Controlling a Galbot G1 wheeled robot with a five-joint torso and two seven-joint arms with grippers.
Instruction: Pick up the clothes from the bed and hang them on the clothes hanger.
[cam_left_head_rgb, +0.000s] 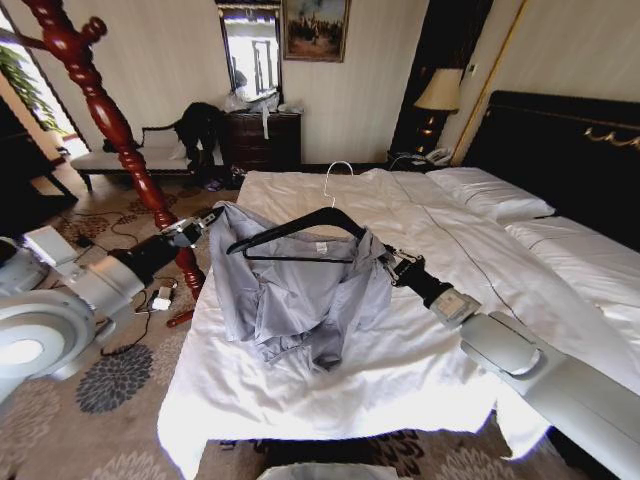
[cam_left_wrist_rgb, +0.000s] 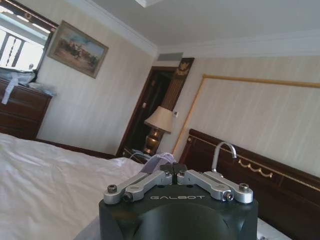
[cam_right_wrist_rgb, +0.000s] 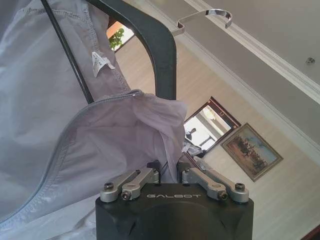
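Note:
The clothes (cam_left_head_rgb: 300, 300), a light grey-blue shirt, hang stretched above the white bed (cam_left_head_rgb: 400, 370) between my two grippers. The black clothes hanger (cam_left_head_rgb: 300, 225) lies across the shirt's top with its silver hook (cam_left_head_rgb: 335, 178) pointing up. Its right end sits inside the shirt's shoulder, and its left end shows bare in front of the cloth. My left gripper (cam_left_head_rgb: 207, 222) is shut on the shirt's left shoulder (cam_left_wrist_rgb: 161, 161). My right gripper (cam_left_head_rgb: 385, 262) is shut on the right shoulder cloth (cam_right_wrist_rgb: 125, 130), just under the hanger's arm (cam_right_wrist_rgb: 160, 45).
A red turned wooden post (cam_left_head_rgb: 110, 120) stands just left of the bed, close to my left arm. Cables (cam_left_head_rgb: 150, 300) lie on the patterned carpet. A bench with a black garment heap (cam_left_head_rgb: 198, 125) and a dark dresser (cam_left_head_rgb: 262, 138) stand by the far wall. The black headboard (cam_left_head_rgb: 570, 150) is on the right.

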